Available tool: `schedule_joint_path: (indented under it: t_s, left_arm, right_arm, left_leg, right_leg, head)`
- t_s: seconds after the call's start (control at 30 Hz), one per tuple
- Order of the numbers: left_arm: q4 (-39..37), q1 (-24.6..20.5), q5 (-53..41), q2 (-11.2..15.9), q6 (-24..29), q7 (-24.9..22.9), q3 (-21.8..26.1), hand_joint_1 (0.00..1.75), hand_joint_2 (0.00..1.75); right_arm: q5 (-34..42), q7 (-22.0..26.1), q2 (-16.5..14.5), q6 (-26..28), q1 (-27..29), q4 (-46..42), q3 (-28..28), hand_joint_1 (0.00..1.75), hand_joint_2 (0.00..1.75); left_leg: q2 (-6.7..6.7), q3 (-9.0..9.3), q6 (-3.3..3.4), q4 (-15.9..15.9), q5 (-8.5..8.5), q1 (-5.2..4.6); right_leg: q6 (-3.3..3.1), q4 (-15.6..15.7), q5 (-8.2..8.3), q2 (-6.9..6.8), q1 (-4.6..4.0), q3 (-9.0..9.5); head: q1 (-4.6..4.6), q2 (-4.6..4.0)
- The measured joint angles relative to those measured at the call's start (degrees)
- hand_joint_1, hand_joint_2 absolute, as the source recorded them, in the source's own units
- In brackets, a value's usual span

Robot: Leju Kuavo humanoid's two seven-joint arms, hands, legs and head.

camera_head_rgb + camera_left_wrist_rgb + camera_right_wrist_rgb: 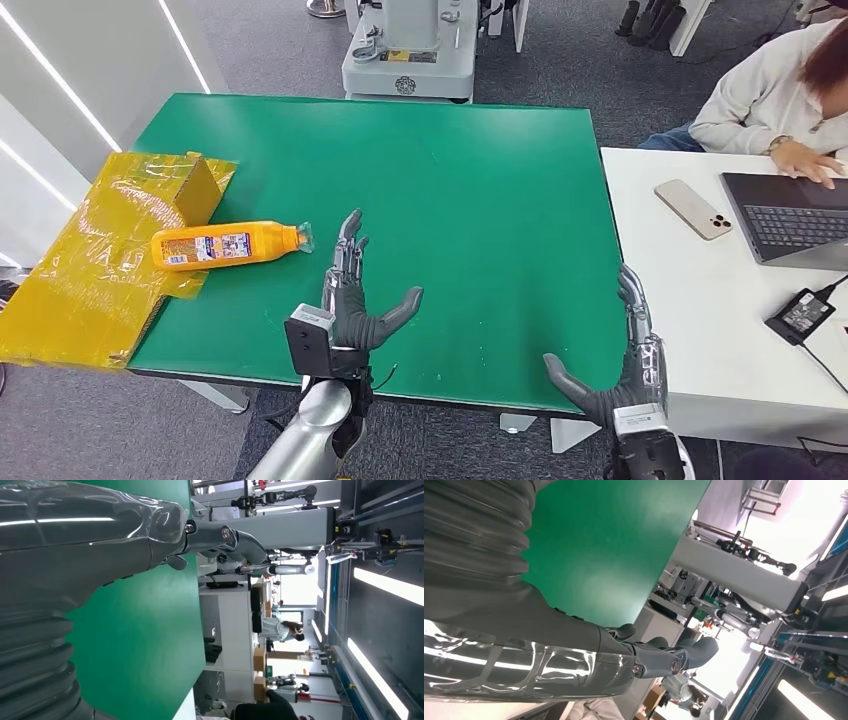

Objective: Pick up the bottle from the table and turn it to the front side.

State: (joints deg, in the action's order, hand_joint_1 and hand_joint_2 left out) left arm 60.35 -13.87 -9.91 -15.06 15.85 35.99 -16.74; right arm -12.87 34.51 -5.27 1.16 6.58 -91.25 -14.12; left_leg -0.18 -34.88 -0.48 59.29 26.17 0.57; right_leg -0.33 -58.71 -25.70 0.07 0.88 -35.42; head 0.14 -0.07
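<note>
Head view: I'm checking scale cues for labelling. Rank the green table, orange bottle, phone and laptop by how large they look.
1. green table
2. laptop, partly cut off at the edge
3. orange bottle
4. phone

Bottle against laptop is unsure, since the laptop isn't fully shown.

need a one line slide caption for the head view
Both hands, left hand and right hand, open over the green table; orange bottle lies on its side, untouched.

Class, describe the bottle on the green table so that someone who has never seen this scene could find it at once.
Start at the green table and go to the edge where a cardboard box covered in yellow tape hangs over. The bottle lies on its side there, its base on the box and its neck pointing toward the left hand. It is orange with a printed label, the only bottle on the table.
</note>
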Motion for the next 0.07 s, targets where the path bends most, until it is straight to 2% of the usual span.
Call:
schedule_joint_path:
  t_s: [0.07]
  left_arm:
    - [0.2,0.1,0.8,0.2,-0.8,0.0,0.0,0.00,1.75]
  right_arm:
    - [0.1,0.3,-0.2,0.3,0.3,-0.2,0.5,0.00,1.75]
  left_leg:
    - [0.00,0.00,0.00,0.0,0.00,0.00]
  right_leg:
    - [0.00,0.0,0.00,0.00,0.00,0.00]
  head:
    - [-0.01,0.00]
